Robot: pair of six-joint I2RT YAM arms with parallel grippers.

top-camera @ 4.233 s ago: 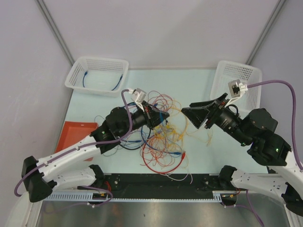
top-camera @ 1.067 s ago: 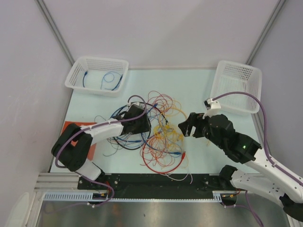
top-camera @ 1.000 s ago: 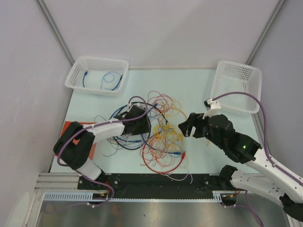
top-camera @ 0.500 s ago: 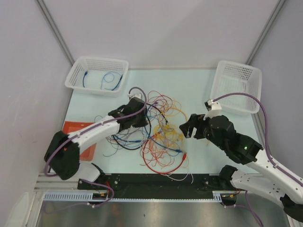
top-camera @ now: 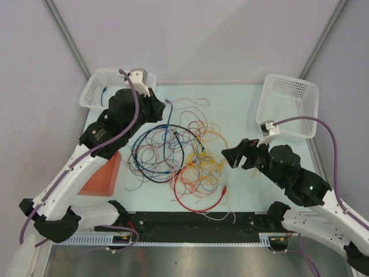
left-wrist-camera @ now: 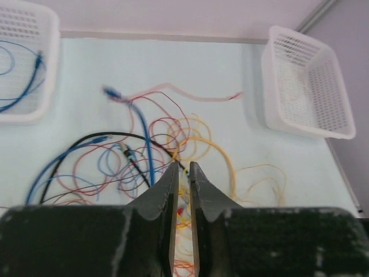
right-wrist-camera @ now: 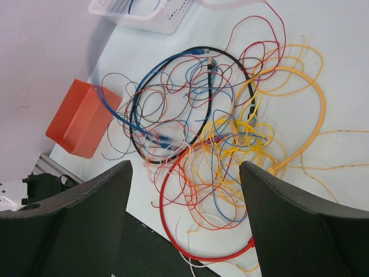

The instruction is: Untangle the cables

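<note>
Table: pale mint tabletop (top-camera: 230,104), everything sits on it.
Cables: loose tangle of thin red, blue, yellow, orange and black wires (top-camera: 184,156), table centre; one blue strand (top-camera: 165,127) rises toward 11 o'clock.
Baskets: white plastic mesh basket (top-camera: 95,92) at 10 o'clock, blue wire inside; second white mesh basket (top-camera: 288,104) at 2 o'clock.
Box: orange-red plastic box (top-camera: 101,176) at 8 o'clock.
Left gripper (left-wrist-camera: 181,173): jaws nearly together, thin slit; whether a wire is pinched, cannot tell.
Right gripper (right-wrist-camera: 183,173): spread wide, empty, over tangle's 3 o'clock side.
Handling: likely light, limp, springy, snag-prone; take a free plug end or outer loop, pull slowly.
</note>
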